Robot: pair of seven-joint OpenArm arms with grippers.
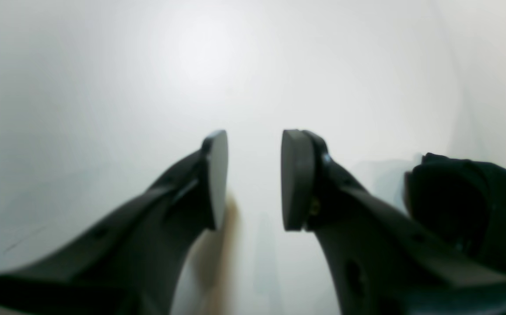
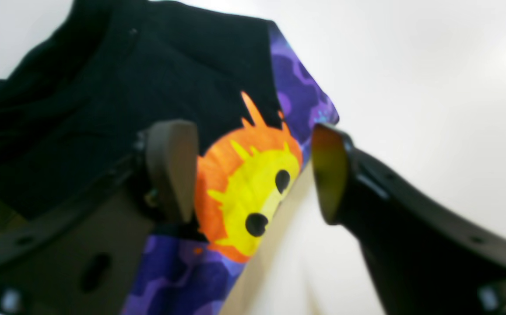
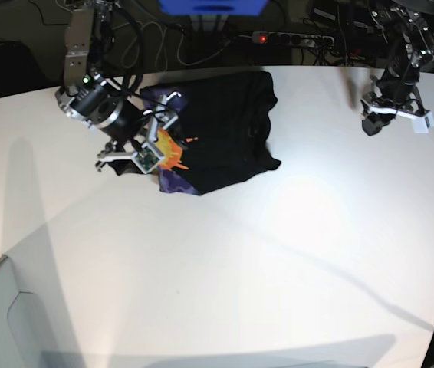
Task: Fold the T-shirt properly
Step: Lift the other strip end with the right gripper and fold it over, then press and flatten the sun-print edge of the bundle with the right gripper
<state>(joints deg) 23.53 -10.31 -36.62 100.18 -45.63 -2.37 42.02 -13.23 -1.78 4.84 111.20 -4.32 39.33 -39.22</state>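
Note:
The black T-shirt [image 3: 225, 126] lies bunched at the back left of the white table [image 3: 278, 253], with a strip of its purple print and orange-yellow sun face [image 3: 172, 156] showing along its left edge. In the right wrist view the sun face [image 2: 246, 192] sits between my fingers. My right gripper [image 2: 251, 173] is open and hovers over that printed edge, one finger over the black cloth [image 2: 126, 87], the other over bare table; it also shows in the base view [image 3: 146, 146]. My left gripper [image 1: 255, 179] is open and empty over bare table at the back right [image 3: 372, 123], well apart from the shirt.
A dark blurred mass [image 1: 472, 205] sits at the right edge of the left wrist view; it is the black T-shirt. Cables and a power strip [image 3: 294, 37] run behind the table's back edge. A grey panel [image 3: 2, 314] stands at the front left corner.

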